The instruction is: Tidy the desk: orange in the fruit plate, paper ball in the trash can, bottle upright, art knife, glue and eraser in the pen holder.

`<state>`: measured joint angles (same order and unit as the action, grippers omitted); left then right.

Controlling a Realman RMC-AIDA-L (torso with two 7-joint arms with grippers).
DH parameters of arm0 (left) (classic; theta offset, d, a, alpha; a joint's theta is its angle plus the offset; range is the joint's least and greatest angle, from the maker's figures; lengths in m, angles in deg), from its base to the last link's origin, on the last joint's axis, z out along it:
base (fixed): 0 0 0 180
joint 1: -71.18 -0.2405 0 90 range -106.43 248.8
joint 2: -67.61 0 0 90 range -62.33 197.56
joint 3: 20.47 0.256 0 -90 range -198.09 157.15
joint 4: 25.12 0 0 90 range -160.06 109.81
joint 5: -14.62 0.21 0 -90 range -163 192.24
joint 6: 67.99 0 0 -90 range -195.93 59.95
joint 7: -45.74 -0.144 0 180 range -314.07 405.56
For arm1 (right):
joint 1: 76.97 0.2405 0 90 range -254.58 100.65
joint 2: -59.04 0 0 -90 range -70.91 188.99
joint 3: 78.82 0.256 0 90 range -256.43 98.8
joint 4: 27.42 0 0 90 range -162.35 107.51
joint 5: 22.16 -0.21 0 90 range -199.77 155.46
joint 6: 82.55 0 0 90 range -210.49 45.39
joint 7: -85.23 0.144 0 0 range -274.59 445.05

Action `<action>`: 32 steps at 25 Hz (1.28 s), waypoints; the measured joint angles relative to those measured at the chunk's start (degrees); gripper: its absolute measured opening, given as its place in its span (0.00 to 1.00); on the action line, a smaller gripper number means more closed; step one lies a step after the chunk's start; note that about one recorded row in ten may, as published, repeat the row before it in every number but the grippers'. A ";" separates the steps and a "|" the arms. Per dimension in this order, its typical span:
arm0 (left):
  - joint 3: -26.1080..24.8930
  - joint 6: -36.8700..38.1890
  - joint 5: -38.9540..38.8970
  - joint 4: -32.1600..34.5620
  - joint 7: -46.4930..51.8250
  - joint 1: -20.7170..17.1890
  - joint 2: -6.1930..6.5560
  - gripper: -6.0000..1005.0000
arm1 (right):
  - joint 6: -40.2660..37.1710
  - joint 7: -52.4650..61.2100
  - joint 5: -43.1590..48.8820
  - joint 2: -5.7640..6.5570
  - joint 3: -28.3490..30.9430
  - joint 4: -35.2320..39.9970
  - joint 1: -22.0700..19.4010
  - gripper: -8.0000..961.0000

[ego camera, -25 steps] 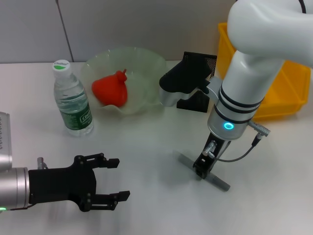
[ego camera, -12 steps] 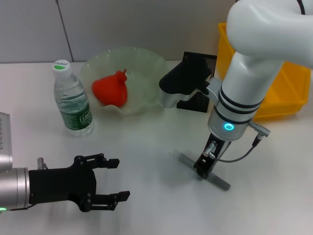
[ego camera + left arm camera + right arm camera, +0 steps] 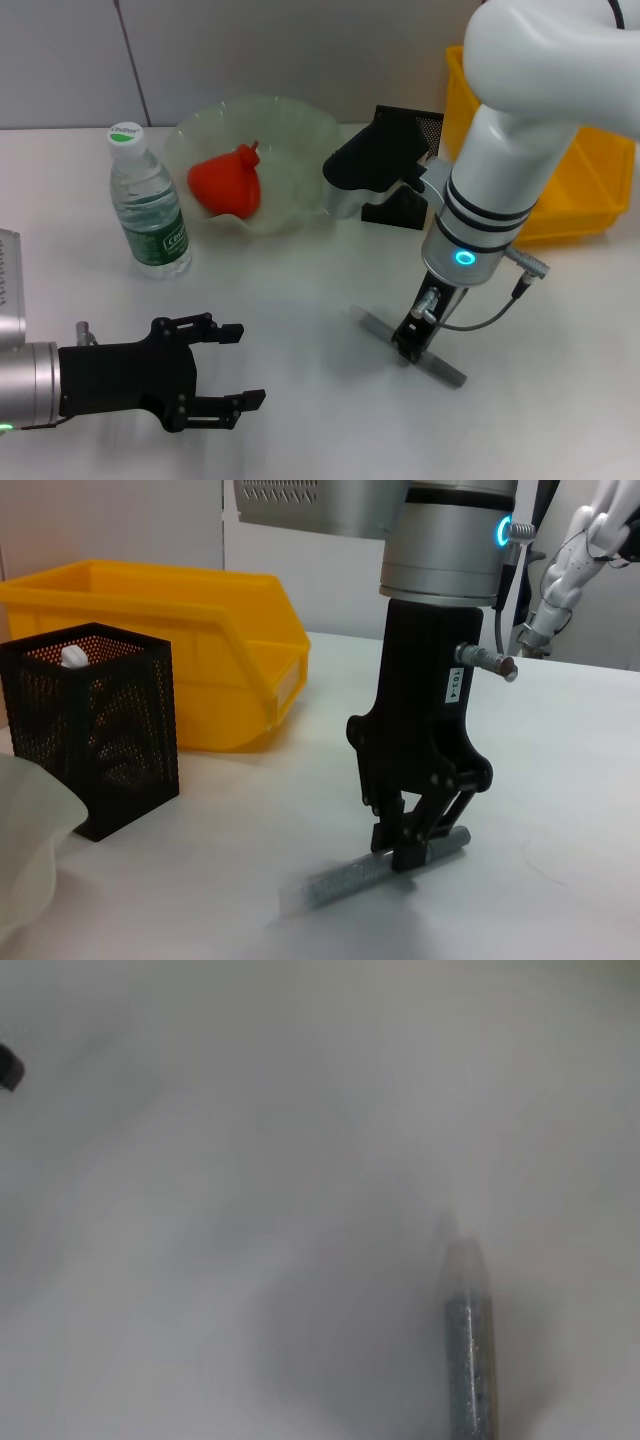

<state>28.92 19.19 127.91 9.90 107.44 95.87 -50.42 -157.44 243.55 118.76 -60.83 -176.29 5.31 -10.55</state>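
Observation:
My right gripper [image 3: 407,350] stands upright on the table, shut on the grey art knife [image 3: 443,371], which lies flat; the left wrist view shows the fingers [image 3: 412,852] clamped round the art knife [image 3: 340,878]. The open left gripper [image 3: 248,365] hovers at the near left, holding nothing. The orange [image 3: 227,182] lies in the fruit plate [image 3: 300,120]. Left of the plate the bottle [image 3: 148,205] stands upright. The pen holder [image 3: 100,740] has a white tip showing inside. Right of it is the trash can [image 3: 200,630]. Paper ball, glue and eraser are out of view.
The pen holder [image 3: 410,125] and the trash can [image 3: 590,190] stand behind my right arm, whose wrist housing partly covers the holder. White tabletop [image 3: 300,300] lies between the two grippers.
The right gripper has shifted slightly left, and the art knife has moved a little with it. The left arm has not moved.

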 joint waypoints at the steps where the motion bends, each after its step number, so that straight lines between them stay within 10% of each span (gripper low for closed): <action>1: 0.00 0.00 0.00 0.02 0.00 0.00 0.00 0.82 | 0.00 -0.02 0.00 0.00 0.14 0.40 -0.09 0.15; 22: -0.12 0.37 -0.65 0.38 0.00 -0.11 -0.06 0.82 | -0.90 -11.22 0.01 0.55 16.04 22.00 -12.18 0.14; 32: -0.18 0.94 -3.61 0.01 -0.56 -0.55 -0.19 0.82 | 3.35 -33.30 -15.69 0.72 27.10 22.42 -21.85 0.14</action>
<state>28.74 20.14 124.30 9.92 106.88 95.32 -50.61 -154.09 210.25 103.06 -60.11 -149.19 27.73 -32.40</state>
